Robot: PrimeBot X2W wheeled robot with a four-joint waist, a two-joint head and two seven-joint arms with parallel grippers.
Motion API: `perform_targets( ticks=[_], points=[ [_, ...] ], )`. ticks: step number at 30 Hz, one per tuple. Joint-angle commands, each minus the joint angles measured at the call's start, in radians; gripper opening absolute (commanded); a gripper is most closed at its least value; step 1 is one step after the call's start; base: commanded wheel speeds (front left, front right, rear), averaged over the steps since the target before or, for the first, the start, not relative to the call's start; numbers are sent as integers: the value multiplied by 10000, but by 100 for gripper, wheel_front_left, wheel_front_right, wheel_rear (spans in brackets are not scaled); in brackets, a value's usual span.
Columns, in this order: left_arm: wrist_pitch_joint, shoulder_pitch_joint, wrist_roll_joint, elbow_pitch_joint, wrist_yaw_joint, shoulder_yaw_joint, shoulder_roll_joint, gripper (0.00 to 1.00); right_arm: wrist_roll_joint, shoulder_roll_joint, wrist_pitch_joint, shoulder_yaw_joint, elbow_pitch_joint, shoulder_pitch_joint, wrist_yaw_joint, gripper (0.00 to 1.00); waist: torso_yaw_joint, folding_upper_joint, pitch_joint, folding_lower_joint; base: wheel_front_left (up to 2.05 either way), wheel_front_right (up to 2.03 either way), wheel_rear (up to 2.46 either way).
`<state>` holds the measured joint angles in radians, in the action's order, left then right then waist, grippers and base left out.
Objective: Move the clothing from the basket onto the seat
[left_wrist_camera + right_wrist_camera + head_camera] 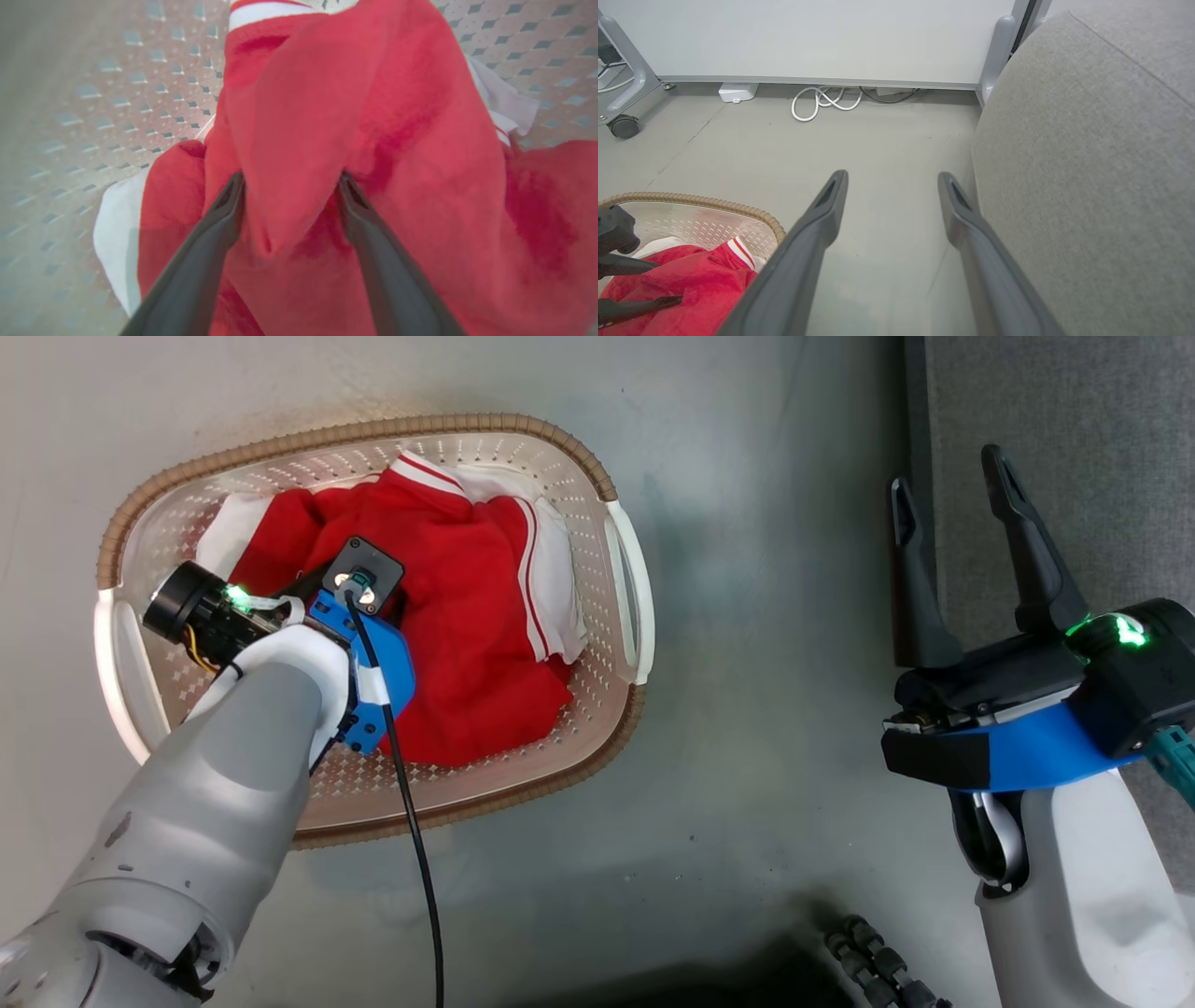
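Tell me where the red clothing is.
The red clothing lies in the basket on the floor, left of centre in the head view, with the open left gripper straddling a fold of it; the seat is to the right.

Clothing [448, 616]: soft matt red cloth, white trim. Basket [565, 471]: smooth perforated plastic, slight gloss; ribbed woven-look brown rim. Seat [1087, 186]: matt grey fabric, coarse weave. Floor [766, 709]: smooth, faint sheen. Right gripper [947, 471]: matt dark plastic fingers.

hidden: left gripper [290, 179] tips partly under clothing [373, 116] fold | cut off: seat [1055, 429], upper right; basket [691, 201], lower left
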<state>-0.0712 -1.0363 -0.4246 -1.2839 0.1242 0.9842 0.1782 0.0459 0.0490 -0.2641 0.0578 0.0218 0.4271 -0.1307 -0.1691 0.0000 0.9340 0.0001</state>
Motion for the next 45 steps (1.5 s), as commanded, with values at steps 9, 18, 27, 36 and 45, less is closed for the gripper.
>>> perform_targets(
  ticks=[9, 18, 27, 36, 45],
  points=[
    [-220, -368, -161, -42, 86, 211, -54, 0, 33, 25, -7, 7, -180, 225, -1, 100, 27, 0, 68, -1, 0, 0, 0],
    [-1357, -327, -536, -44, 59, -1, -516, 0, -168, 25, -7, -170, -155, 116, -1, 100, 452, 0, -449, -1, 0, 0, 0],
    [-1907, 76, -903, 205, -36, -351, -720, 0, 53, 25, -7, -147, 191, 26, -1, 100, 682, 0, -1422, -1, 0, 0, 0],
    [-1950, 937, -715, 2098, -566, -1012, -312, 0, 78, 27, -7, -269, 591, -403, -1, 100, 992, 0, -2869, -1, 0, 0, 0],
    [-1953, 2013, -165, 3947, -879, -1909, 11, 0, 140, 25, -7, -325, 984, -1021, -1, 100, 1242, 0, -4574, -1, 0, 0, 0]
  ],
)
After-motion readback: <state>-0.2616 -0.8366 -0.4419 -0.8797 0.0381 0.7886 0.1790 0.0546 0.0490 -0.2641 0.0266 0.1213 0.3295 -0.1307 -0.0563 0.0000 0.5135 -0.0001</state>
